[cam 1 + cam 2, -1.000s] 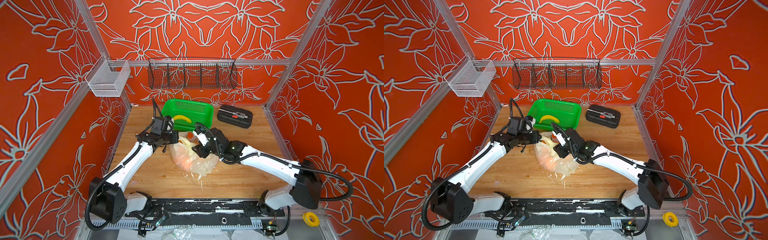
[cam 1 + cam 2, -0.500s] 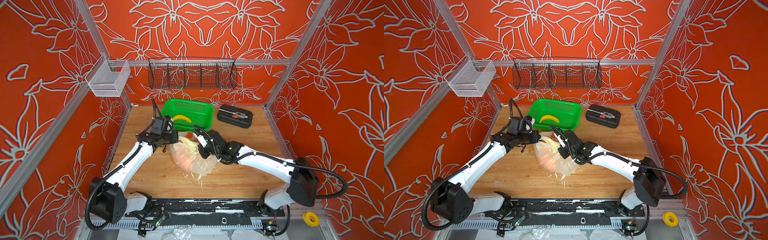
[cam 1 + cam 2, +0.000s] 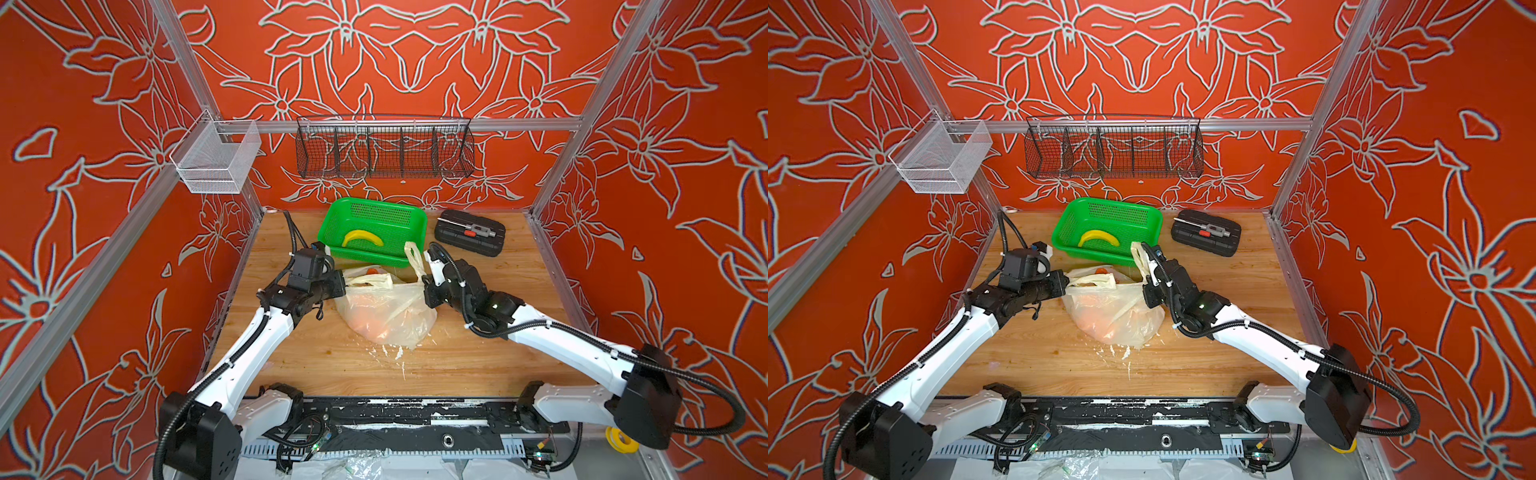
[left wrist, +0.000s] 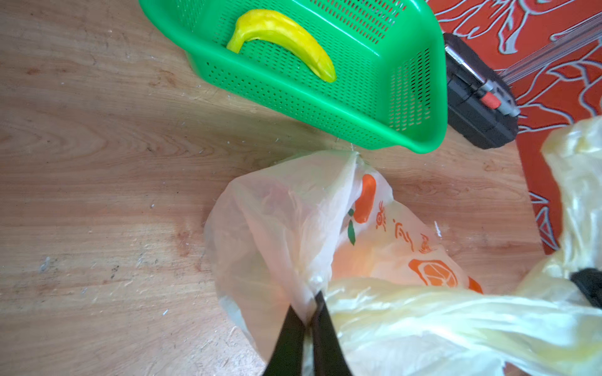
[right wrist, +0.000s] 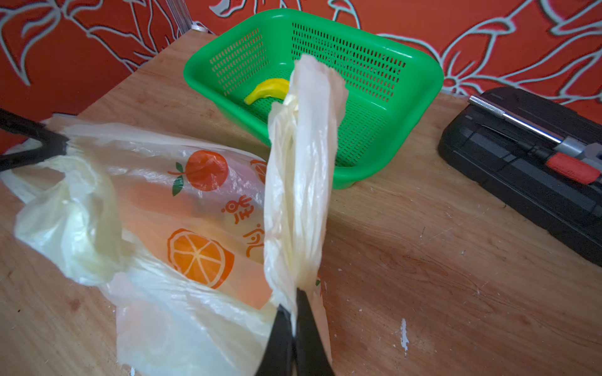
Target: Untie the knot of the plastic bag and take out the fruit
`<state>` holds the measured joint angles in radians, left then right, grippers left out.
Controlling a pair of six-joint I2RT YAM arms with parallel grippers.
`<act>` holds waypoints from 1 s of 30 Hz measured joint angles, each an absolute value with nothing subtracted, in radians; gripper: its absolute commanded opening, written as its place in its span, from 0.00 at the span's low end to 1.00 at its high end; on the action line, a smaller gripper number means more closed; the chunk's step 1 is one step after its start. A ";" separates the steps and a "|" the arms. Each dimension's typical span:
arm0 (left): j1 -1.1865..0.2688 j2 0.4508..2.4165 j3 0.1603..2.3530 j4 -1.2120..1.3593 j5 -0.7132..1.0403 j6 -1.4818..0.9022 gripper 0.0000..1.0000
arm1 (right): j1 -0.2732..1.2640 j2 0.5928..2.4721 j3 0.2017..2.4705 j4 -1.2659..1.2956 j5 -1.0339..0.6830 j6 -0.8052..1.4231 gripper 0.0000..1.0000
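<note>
The plastic bag (image 3: 399,316) (image 3: 1125,316) lies mid-table, cream-white with printed oranges (image 5: 198,257). Orange fruit (image 3: 374,326) shows dimly through its film. My left gripper (image 3: 344,286) (image 4: 308,301) is shut on a fold of the bag's film at its left edge. My right gripper (image 3: 424,282) (image 5: 293,299) is shut on a handle strip (image 5: 303,169), which stands upright from the fingers in front of the basket. A second twisted strip (image 4: 456,319) runs across the bag's top between both grippers. Whether the knot still holds, I cannot tell.
A green perforated basket (image 3: 415,216) holding a yellow banana (image 3: 361,239) stands just behind the bag. A black tool case (image 3: 469,237) lies at the back right. A black wire basket (image 3: 384,151) and a white mesh basket (image 3: 216,166) hang on the walls.
My right gripper has shut on the handle strip and drawn back to the right, pulling the strip up and the bag's top wider. The left arm has also drawn back, to the left and slightly toward the front.
</note>
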<state>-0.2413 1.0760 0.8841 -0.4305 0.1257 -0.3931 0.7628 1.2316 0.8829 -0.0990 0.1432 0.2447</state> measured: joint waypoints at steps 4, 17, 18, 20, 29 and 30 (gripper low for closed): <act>-0.239 1.028 0.867 -0.365 0.216 -0.307 0.53 | 0.753 1.217 0.879 -0.084 0.073 0.240 0.06; -0.470 1.031 0.937 -0.259 0.363 0.188 0.83 | 0.753 1.215 0.879 -0.070 -0.004 0.244 0.07; -0.484 1.037 0.943 -0.260 0.366 0.224 0.90 | 0.753 1.215 0.879 -0.070 -0.006 0.244 0.07; -0.506 1.051 0.950 -0.260 0.372 0.273 0.98 | 0.753 1.216 0.879 -0.070 -0.007 0.244 0.07; -0.571 1.142 0.952 -0.310 0.335 0.384 0.97 | 0.753 1.216 0.879 -0.070 -0.009 0.245 0.07; -0.575 1.155 0.952 -0.314 0.326 0.388 0.96 | 0.753 1.216 0.879 -0.070 -0.008 0.245 0.07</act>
<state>-0.5747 1.1553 0.9524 -0.3138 0.3260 0.3882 0.7532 1.2163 0.8791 -0.0704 -0.0082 0.2451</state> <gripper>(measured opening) 0.983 0.066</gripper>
